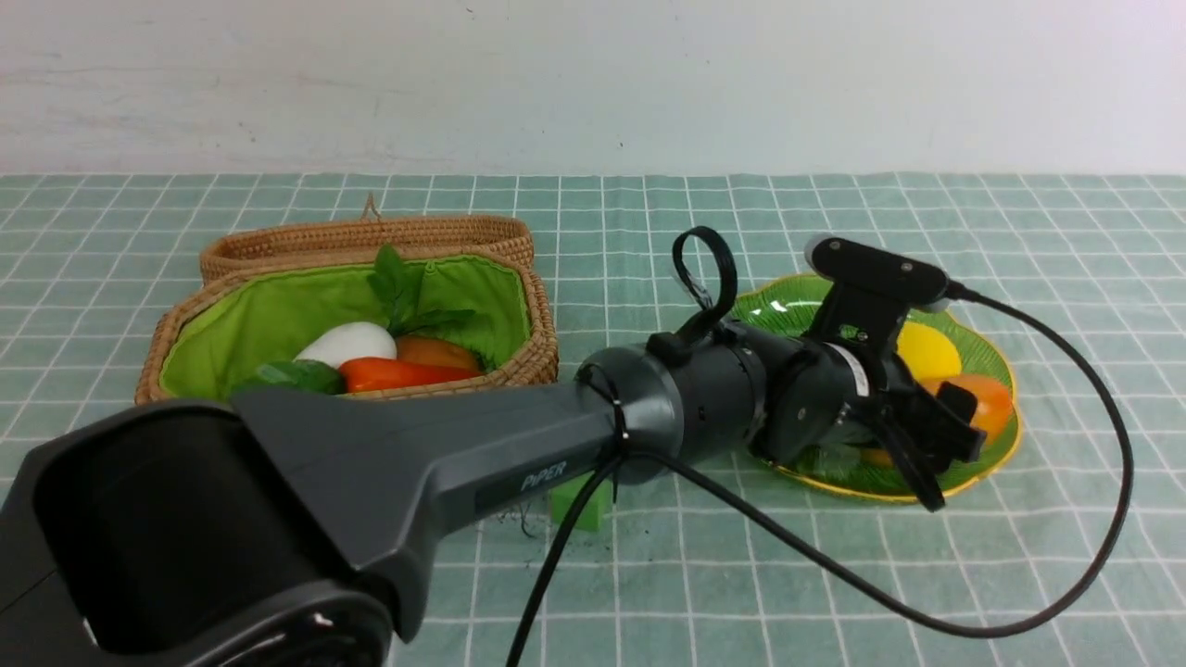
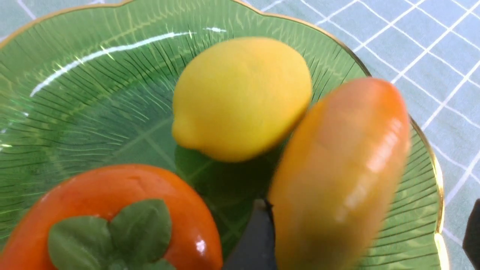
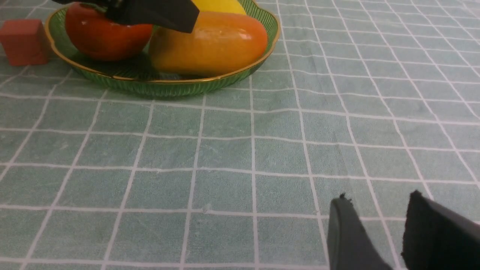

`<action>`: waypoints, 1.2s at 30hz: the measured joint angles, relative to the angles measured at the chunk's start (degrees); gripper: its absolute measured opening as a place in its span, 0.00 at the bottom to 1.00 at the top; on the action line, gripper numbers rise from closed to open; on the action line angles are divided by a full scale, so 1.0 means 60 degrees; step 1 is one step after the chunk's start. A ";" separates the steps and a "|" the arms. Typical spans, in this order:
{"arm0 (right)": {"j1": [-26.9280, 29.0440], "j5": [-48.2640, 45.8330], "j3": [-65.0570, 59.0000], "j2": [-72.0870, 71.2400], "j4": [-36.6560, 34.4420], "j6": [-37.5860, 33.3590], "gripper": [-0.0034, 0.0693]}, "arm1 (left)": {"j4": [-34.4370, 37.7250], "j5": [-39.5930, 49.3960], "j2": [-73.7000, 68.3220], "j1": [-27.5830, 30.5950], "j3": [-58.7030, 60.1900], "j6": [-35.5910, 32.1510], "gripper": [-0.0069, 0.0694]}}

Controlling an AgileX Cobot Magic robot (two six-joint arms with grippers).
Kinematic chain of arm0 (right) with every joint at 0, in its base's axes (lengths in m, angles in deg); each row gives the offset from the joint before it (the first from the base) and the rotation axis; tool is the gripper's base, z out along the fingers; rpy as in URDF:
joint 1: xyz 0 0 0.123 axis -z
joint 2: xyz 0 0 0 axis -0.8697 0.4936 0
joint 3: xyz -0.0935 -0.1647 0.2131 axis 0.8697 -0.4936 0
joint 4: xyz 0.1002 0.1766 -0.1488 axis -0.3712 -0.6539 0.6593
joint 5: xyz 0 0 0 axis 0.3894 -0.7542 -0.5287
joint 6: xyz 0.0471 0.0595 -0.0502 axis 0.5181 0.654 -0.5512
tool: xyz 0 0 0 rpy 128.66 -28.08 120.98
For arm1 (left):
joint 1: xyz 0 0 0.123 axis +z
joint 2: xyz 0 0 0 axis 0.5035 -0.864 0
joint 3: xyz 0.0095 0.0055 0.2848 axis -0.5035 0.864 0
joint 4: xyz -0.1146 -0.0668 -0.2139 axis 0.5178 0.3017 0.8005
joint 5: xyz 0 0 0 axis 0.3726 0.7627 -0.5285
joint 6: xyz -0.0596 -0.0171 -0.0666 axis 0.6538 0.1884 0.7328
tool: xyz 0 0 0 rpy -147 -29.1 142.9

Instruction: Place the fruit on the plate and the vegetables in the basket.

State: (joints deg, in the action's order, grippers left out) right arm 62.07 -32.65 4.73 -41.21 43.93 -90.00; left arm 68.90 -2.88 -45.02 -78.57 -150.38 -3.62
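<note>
Ribbed green glass plate (image 2: pixel 93 75), glossy oblong mango (image 2: pixel 337 176) between spread left gripper (image 1: pixel 927 445) jaws, untouched

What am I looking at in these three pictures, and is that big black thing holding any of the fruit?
The black thing is a robot arm. The wide picture comes from a camera between the robot's two arms; the other two come from cameras on its wrists. The left gripper, a two-fingered claw, hangs open over a green plate. It grips nothing now. On the plate lie a lemon, a persimmon and a mango, the mango blurred beside one finger. The right gripper hovers low over the checked tablecloth, jaws slightly apart, empty. Beside the plate stands a wicker basket with toy vegetables inside. Two small cubes sit on the cloth: a green cube and a reddish cube.
</note>
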 joint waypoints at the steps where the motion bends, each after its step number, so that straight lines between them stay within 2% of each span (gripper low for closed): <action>1: 0.0000 0.0000 0.0000 0.0000 0.0000 0.0000 0.38 | -0.0115 0.0143 0.0115 0.0000 0.0000 -0.0003 0.96; 3: 0.0000 0.0000 0.0000 0.0000 0.0000 0.0000 0.38 | -0.0343 0.0430 0.0307 0.0000 0.0000 -0.0011 0.95; 6: 0.0000 0.0000 0.0000 0.0000 -0.0008 0.0000 0.38 | -0.1343 0.2263 0.1547 0.0000 0.0000 -0.0028 0.87; 7: 0.0000 0.0000 0.0000 0.0000 -0.0008 0.0000 0.38 | -0.1401 0.2417 0.1732 0.0000 0.0000 -0.0028 0.86; 8: 0.0000 0.0000 0.0000 0.0000 -0.0008 0.0000 0.38 | -0.1918 0.3766 0.2433 0.0000 0.0000 -0.0028 0.79; 10: 0.0000 0.0000 0.0000 0.0000 -0.0008 0.0000 0.38 | -0.2577 0.5526 0.3394 0.0000 0.0000 -0.0032 0.67; 13: 0.0000 0.0000 0.0000 0.0000 -0.0008 0.0000 0.38 | -0.3575 0.8625 0.5098 0.0078 -0.0004 0.0103 0.42; 14: 0.0000 0.0000 0.0000 0.0000 -0.0008 0.0000 0.38 | -0.3575 0.8625 0.5098 0.0095 -0.0004 0.0134 0.41; 15: 0.0000 0.0000 0.0000 0.0000 -0.0008 0.0000 0.38 | -0.3809 0.9855 0.5995 0.0311 -0.0012 0.0484 0.25; 17: 0.0000 0.0000 0.0000 0.0000 -0.0008 0.0000 0.38 | -0.3860 1.0362 0.6984 0.0698 0.0069 0.1113 0.11; 18: 0.0000 0.0000 0.0000 0.0000 -0.0008 0.0000 0.38 | -0.3860 1.0428 0.7409 0.0870 0.0184 0.1432 0.07; 22: 0.0000 0.0000 0.0000 0.0000 -0.0008 0.0000 0.38 | -0.3717 1.0452 1.0065 0.1596 0.1662 0.2172 0.07; 23: 0.0000 0.0000 0.0000 0.0000 -0.0008 0.0000 0.38 | -0.3707 1.0452 1.0065 0.1619 0.1764 0.2172 0.07; 28: 0.0000 0.0000 0.0000 0.0000 -0.0008 0.0000 0.38 | -0.3430 1.0333 1.3515 0.1778 0.5604 0.2925 0.07; 32: 0.0000 0.0000 0.0000 0.0000 -0.0008 0.0000 0.38 | -0.2750 0.8495 1.6209 0.1802 0.8904 0.3545 0.07; 36: 0.0000 0.0000 0.0000 0.0000 -0.0008 0.0000 0.38 | -0.1897 0.7393 1.7908 0.1802 1.0771 0.3752 0.07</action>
State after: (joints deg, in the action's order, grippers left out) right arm 62.07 -32.65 4.73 -41.21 43.88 -90.00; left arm 57.52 41.48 62.42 -67.76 -85.75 18.90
